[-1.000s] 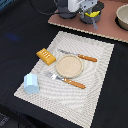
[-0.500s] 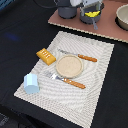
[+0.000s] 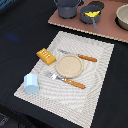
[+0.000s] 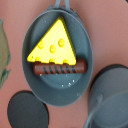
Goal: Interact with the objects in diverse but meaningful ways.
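While cheese wedge (image 4: 53,44) lies in pan (image 4: 80,82), sausage (image 4: 60,67) alongside

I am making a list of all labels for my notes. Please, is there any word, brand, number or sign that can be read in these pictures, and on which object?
No readable text in either view.
Cheese wedge: only holes, no print.
Sausage: plain.
Pan: no marking visible.
Blue cup, orange block, plate: no label visible; the picture is too coarse for any small print.
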Robot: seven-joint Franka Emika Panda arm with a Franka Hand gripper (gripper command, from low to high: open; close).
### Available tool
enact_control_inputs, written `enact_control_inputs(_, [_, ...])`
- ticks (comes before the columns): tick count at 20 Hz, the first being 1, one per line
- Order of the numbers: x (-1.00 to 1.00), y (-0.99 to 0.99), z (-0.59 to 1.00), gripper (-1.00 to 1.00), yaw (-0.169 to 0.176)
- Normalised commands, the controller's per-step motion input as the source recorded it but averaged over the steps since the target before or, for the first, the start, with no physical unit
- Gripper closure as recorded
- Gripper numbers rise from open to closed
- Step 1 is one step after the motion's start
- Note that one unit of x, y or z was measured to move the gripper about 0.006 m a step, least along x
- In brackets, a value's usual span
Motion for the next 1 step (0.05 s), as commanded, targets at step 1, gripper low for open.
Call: enact_control_inputs(1, [-0.09, 0.1, 0.0, -1.0, 0.009])
